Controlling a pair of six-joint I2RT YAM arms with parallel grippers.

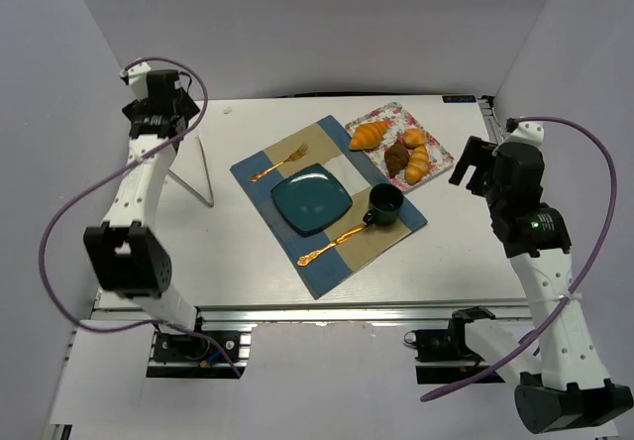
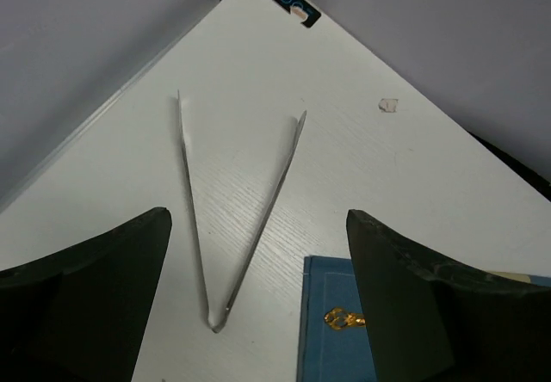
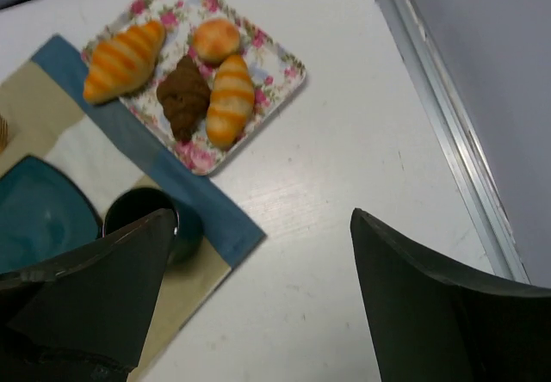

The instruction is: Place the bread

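The bread (image 1: pixel 369 135), the largest golden-orange ridged croissant, lies at the left end of a floral tray (image 1: pixel 432 133) at the back right. It also shows in the right wrist view (image 3: pixel 125 58) on the tray (image 3: pixel 288 69). My right gripper (image 1: pixel 464 170) is open and empty, hovering right of the tray over bare table; its jaws (image 3: pixel 258 296) stand wide apart. My left gripper (image 1: pixel 173 121) is open and empty at the back left, above metal tongs (image 2: pixel 207 227). A teal square plate (image 1: pixel 312 198) sits on the placemat.
On the tray are a dark chocolate pastry (image 3: pixel 183 96), a smaller striped roll and a plain golden bun. A dark cup (image 1: pixel 385 203), gold fork (image 1: pixel 279 164) and gold spoon (image 1: pixel 337 242) lie on the blue-and-beige placemat (image 1: pixel 297 148). The table's right rail (image 3: pixel 448 124) runs close by.
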